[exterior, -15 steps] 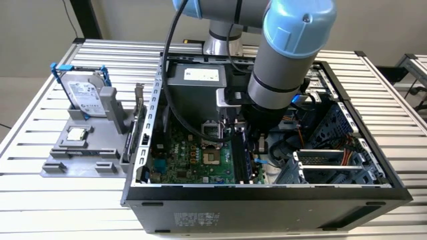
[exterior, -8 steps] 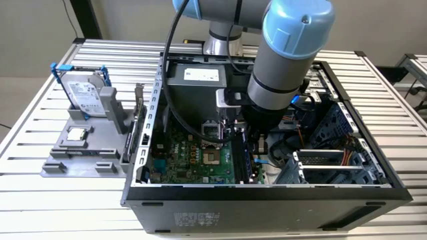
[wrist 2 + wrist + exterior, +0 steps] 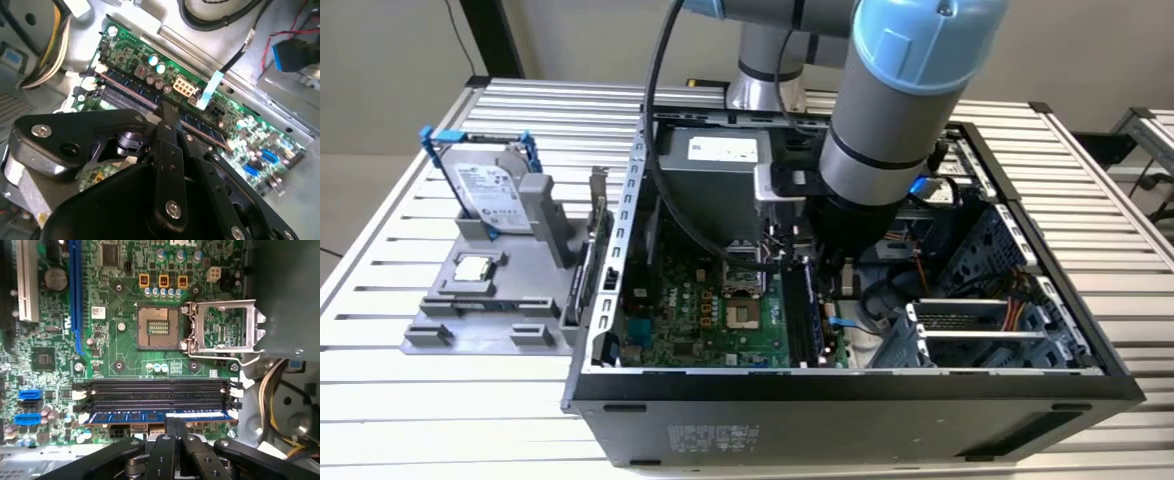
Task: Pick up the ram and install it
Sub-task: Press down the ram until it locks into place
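Down inside the open computer case [image 3: 854,385], the arm has its gripper [image 3: 175,432] lowered right over the motherboard [image 3: 120,350], fingers [image 3: 169,427] pressed together on the edge of the ram [image 3: 150,416]. In the first wrist view the bluish stick lies lengthwise in the slot closest to the gripper, beside three empty black memory slots [image 3: 155,392] and below the open processor socket [image 3: 157,327]. Picking up looks done and the stick seems lined up in its slot; whether it is fully seated and latched I cannot tell. Over at the exterior view's left, the hard drive [image 3: 491,195] stands on its grey holder [image 3: 487,320].
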{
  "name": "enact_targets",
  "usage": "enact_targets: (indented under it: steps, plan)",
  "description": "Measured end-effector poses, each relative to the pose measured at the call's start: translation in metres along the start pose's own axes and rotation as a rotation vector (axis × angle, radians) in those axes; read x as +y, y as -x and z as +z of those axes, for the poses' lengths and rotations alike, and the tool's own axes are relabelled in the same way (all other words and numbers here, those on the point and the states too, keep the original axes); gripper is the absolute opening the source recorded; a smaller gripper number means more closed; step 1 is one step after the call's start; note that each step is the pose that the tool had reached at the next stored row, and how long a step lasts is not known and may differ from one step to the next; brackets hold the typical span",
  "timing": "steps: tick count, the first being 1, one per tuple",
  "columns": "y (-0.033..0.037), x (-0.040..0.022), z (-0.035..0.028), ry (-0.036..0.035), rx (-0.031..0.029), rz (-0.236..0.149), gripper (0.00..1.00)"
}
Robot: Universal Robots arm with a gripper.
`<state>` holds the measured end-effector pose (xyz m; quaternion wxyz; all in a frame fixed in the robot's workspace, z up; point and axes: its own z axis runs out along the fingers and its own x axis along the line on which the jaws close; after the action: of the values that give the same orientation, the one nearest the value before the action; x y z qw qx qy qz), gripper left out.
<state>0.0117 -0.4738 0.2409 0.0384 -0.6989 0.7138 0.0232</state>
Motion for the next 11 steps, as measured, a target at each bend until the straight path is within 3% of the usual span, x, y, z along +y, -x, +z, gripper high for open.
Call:
enact_targets:
  steps: [6,11]
  plan:
    - [0.0022,-0.0005,-0.0238,0.0,0.0,0.0,0.0]
    - [0.0034,-0.0008,-0.0376,0.0005,0.0,0.0,0.0]
